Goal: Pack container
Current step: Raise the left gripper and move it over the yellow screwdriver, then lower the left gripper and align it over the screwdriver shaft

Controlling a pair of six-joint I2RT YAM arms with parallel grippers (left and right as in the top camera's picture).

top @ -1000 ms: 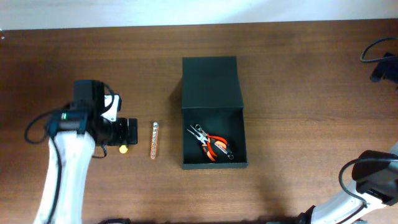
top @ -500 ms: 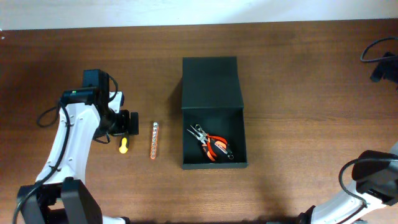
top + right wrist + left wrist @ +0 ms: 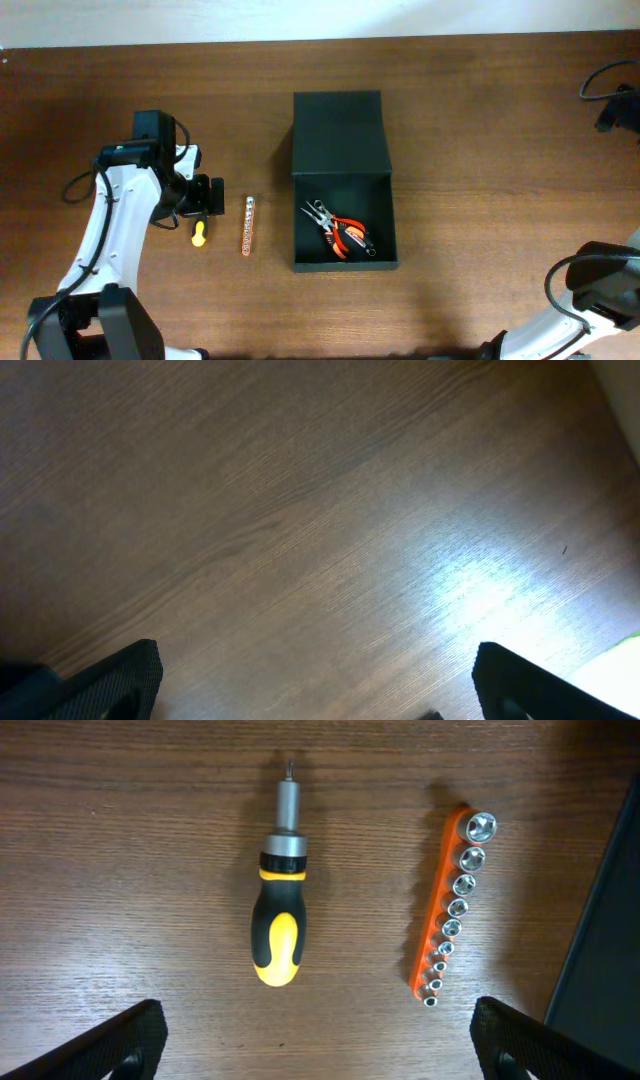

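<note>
The container (image 3: pixel 340 130) is matte dark green-black all over. The pliers (image 3: pixel 347 237) have orange-red and black handles with silver jaws. The screwdriver (image 3: pixel 279 920) has a black and yellow handle and a silver shaft. The socket rail (image 3: pixel 448 915) is orange, its sockets shiny silver. The surface (image 3: pixel 490 150) is dark brown wood with streaked grain.

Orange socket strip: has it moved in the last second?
No. The orange socket strip lies just where it did, the same gap from the container.
</note>
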